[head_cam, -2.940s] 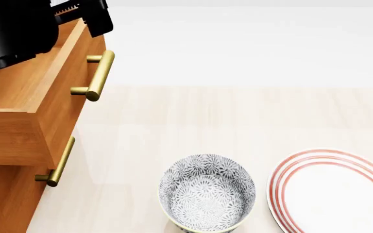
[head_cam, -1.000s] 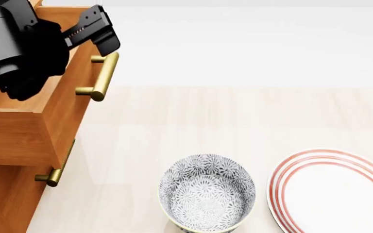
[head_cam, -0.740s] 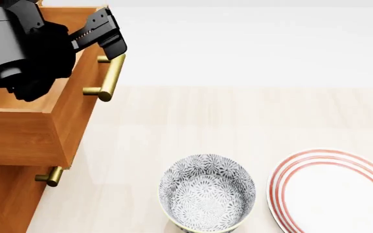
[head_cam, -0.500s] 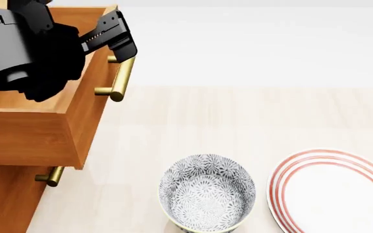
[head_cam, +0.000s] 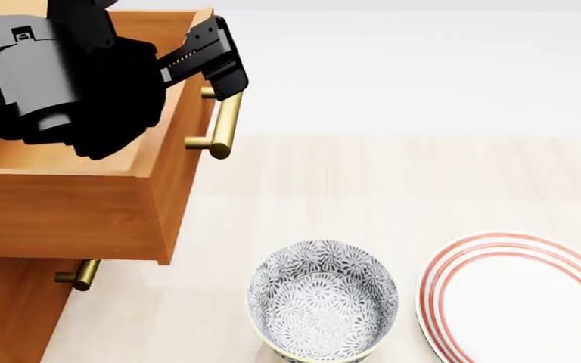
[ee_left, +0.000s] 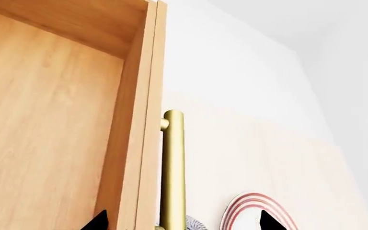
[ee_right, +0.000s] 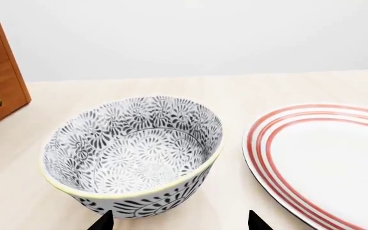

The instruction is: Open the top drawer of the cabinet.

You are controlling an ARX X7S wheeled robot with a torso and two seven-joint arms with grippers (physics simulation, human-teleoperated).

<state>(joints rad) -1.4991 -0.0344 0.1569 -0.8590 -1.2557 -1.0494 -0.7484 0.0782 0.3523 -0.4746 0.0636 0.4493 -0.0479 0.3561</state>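
Observation:
The orange-brown cabinet [head_cam: 3, 310] fills the left edge of the head view. Its top drawer [head_cam: 58, 212] stands pulled well out, its inside [ee_left: 43, 120] bare. My left gripper [head_cam: 205, 72] is open and straddles the drawer's front panel [ee_left: 147, 143] and brass bar handle [head_cam: 225, 125]. One finger sits inside the drawer and the other finger [head_cam: 215, 60] outside the handle [ee_left: 173, 167]. My right gripper [ee_right: 178, 221] does not show in the head view. It hangs open, low over the table, just in front of the patterned bowl [ee_right: 132, 153], holding nothing.
The patterned bowl [head_cam: 321, 299] stands on the pale wooden table near the front. A white plate with red rings [head_cam: 523, 302] lies to its right. A lower drawer's brass handle [head_cam: 81, 274] peeks out under the open drawer.
The top drawer has slid further out to the right, and my left gripper has moved with it over the handle. The lower handle is now mostly covered. Bowl and plate have not moved.

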